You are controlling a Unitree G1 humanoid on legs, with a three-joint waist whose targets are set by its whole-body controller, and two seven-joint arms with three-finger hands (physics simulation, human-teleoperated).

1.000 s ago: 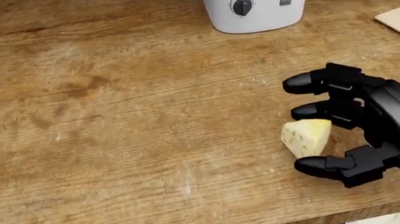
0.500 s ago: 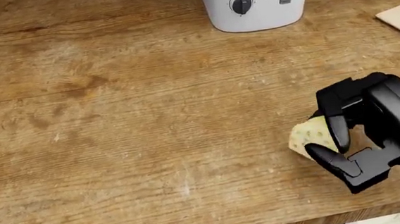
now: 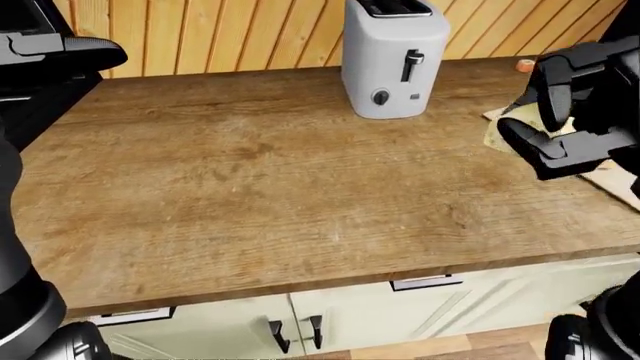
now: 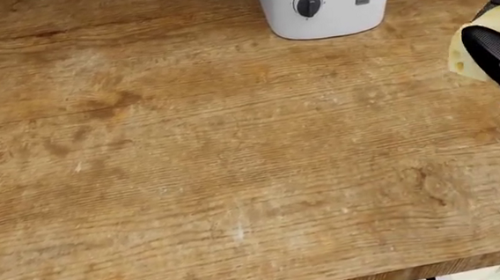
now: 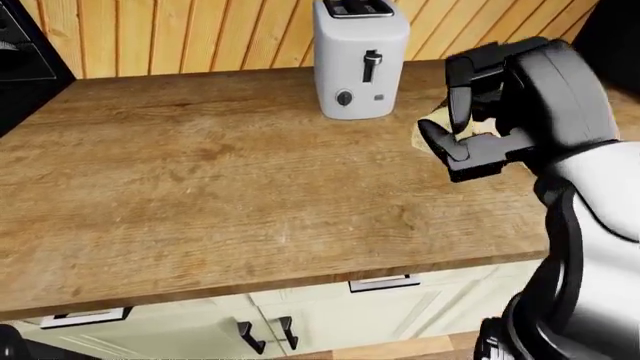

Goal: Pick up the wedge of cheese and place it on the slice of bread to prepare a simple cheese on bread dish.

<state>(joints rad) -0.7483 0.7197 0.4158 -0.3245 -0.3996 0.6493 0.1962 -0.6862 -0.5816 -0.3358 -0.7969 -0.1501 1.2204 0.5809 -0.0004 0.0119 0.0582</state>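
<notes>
Nearest the camera in the eye views, cream cabinet doors [image 5: 330,315] are showing beneath the edge of the wooden counter [image 3: 250,187], whose broad surface is filling the head view.

Above the right part of that counter, the right hand [image 5: 462,131] is carrying the wedge of cheese [image 4: 472,48], with dark fingers [image 5: 462,105] curling over its top and a lower finger pressing beneath; the hand is closed around it, and the wedge is appearing lifted clear of the wood, though the gap is hard to judge. The cheese is looking like a small, light, fairly firm block with holed faces; it is probably a little slick and liable to dent, so holding it across its broad opposing faces, as here, is seeming the sound choice, with moderate pressure.

Beyond the hand, a pale board [image 3: 610,176] is lying at the right edge of the left-eye view; the slice of bread is not discernible. Farther off, a white toaster [image 5: 360,60] is standing before the plank wall [image 3: 250,34].

The left hand [image 3: 60,51] is hovering at the far left; its opening cannot be told.
</notes>
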